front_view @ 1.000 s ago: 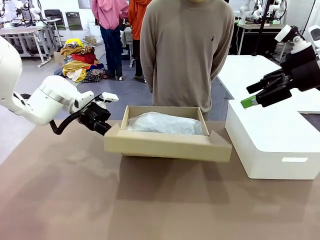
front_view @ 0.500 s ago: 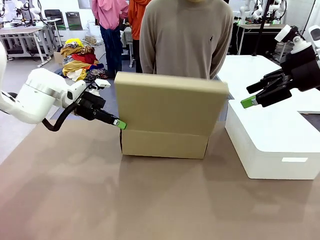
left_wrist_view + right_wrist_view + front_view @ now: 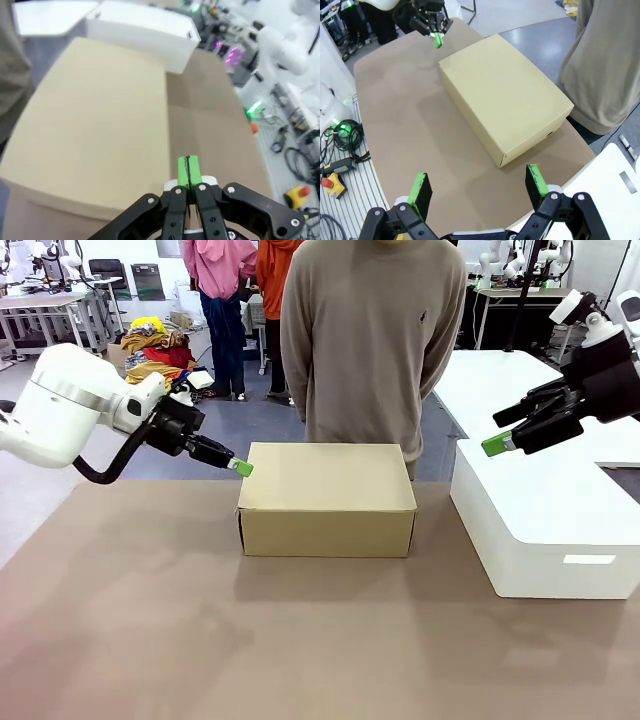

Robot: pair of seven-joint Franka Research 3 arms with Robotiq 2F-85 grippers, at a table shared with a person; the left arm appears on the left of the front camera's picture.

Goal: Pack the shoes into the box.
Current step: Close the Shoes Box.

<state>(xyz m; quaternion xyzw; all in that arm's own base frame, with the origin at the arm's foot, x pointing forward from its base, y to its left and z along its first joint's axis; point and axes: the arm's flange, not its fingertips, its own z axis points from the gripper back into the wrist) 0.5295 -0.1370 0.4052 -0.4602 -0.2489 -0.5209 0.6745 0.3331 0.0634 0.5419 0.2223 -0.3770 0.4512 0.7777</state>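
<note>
one closed box (image 3: 327, 498) lies long-axis left-right; left gripper (image 3: 240, 468) pinched together, right gripper (image 3: 497, 436) spread apart.

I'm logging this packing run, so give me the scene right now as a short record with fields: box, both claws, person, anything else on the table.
box: tan cardboard, lid down, mid-table
left claw: shut, empty, tips at the box's top left corner
right claw: open, empty, raised above the white box
person: standing behind the box, at the far side
shoes: hidden with the lid down

The closed lid of the box (image 3: 327, 476) hides whatever is inside. The person (image 3: 372, 340) is cut off at the picture's top edge
</note>
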